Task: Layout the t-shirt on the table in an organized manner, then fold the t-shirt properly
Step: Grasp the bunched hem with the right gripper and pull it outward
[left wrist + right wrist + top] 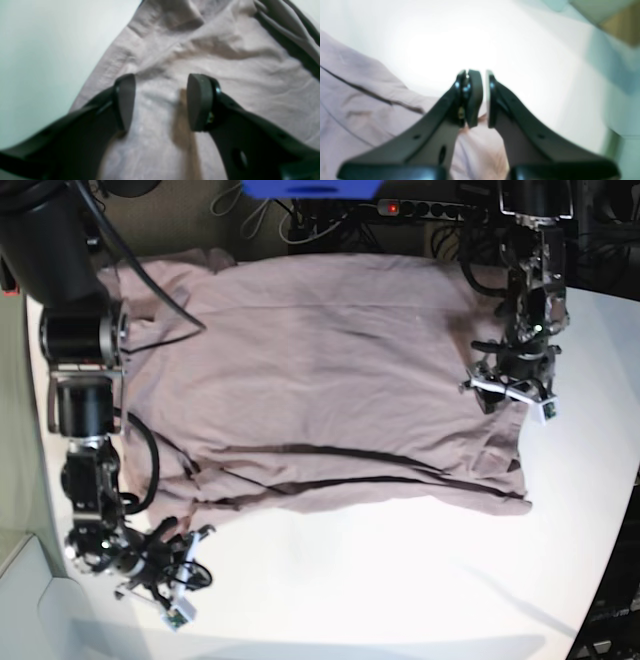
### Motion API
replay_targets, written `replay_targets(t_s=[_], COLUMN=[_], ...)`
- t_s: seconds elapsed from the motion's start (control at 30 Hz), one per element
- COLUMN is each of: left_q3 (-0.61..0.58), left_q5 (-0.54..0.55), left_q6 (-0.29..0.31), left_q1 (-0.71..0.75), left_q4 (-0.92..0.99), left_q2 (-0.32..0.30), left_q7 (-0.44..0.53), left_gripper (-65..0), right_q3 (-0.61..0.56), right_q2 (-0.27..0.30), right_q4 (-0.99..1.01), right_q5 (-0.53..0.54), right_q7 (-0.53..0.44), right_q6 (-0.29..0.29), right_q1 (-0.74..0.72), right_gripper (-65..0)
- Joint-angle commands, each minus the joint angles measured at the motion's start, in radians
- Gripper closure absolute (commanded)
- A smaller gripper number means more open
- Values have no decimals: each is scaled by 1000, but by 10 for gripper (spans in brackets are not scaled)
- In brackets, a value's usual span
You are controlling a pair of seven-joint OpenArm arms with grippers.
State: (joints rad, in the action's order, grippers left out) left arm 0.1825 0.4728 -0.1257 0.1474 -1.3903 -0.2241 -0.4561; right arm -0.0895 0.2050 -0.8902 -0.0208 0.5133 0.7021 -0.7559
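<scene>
T-shirt (320, 380), one, two grippers above, one table (380, 580)

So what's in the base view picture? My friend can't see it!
A dusty pink cotton t-shirt lies spread and rumpled on a smooth white table. Two black metal robot grippers reach over it, the left one open at one side, the right one near the other.

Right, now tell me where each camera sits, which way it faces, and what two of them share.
Left wrist: on that arm, facing down past the open left gripper at the t-shirt.
Right wrist: on the other arm, looking past the right gripper over shirt and table.
Base: above, looking down on the shirt, both arms visible.
Shared: base and left wrist both show the left gripper over fabric.
</scene>
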Motion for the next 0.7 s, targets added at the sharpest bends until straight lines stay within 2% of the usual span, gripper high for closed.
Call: replay_targets(t_s=[0.0,0.17,0.33,0.43,0.67], left_q3=[-1,-1,-1,-1,-1], left_q5=[4,4,4,4,10], left_q6=[-33,-33,-33,-33,-33], left_q1=[45,59,71,71,79], left_q4=[16,-24,-34,-56,-225], left_q2=[-2,-2,-2,-2,-2], left_q7=[-117,-117,-117,-117,-126], left_gripper=[-332,-332,-332,-332,-332], right_q3=[-8,-6,-8,-5,0], right_q2=[-6,-26,-35,-35,1], right_q4=[19,104,19,-62,-426], right_q5=[20,20,20,20,20], right_q7=[-63,-87,5,63,247], right_q6=[-4,-4,-4,-4,-4], right_q1=[-75,-132,-47,25,253], right_gripper=[-55,-55,-55,-55,-56])
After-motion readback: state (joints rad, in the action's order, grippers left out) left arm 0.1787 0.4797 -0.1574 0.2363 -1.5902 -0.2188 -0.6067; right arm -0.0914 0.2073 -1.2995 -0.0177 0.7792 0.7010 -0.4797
